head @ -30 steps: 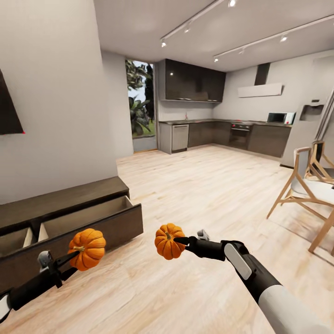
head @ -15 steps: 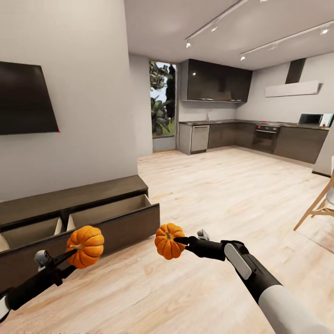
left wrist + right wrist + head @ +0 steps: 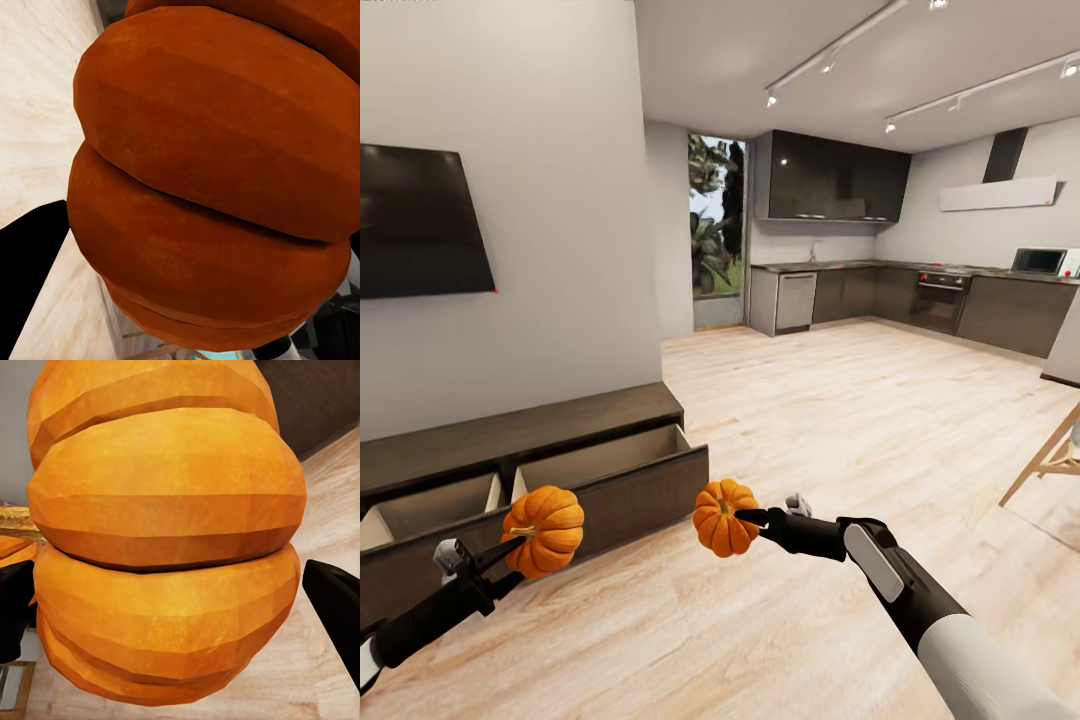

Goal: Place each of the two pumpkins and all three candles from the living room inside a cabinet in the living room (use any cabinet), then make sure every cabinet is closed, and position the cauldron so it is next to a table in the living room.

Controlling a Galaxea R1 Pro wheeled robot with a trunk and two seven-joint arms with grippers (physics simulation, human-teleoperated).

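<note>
I hold two orange ribbed pumpkins above the wooden floor. My left gripper (image 3: 518,541) is shut on one pumpkin (image 3: 545,529), seen close up in the left wrist view (image 3: 210,180). My right gripper (image 3: 743,519) is shut on the other pumpkin (image 3: 721,517), which looms large in the right wrist view (image 3: 165,532). The cabinet (image 3: 560,424), long, low and dark brown, stands against the left wall with two drawers pulled open, pale inside. The left pumpkin hangs just in front of the open drawer front (image 3: 630,495). Candles and cauldron are out of view.
A black TV (image 3: 415,222) hangs on the wall above the cabinet. A dark kitchen (image 3: 880,295) lines the far wall, beside a tall window (image 3: 715,230). A wooden chair leg (image 3: 1050,455) shows at the right edge. Open floor lies ahead.
The whole view has swung left: the TV and more of the cabinet have come into sight, and the chairs have slid off to the right. Both pumpkins stay held in the same spots.
</note>
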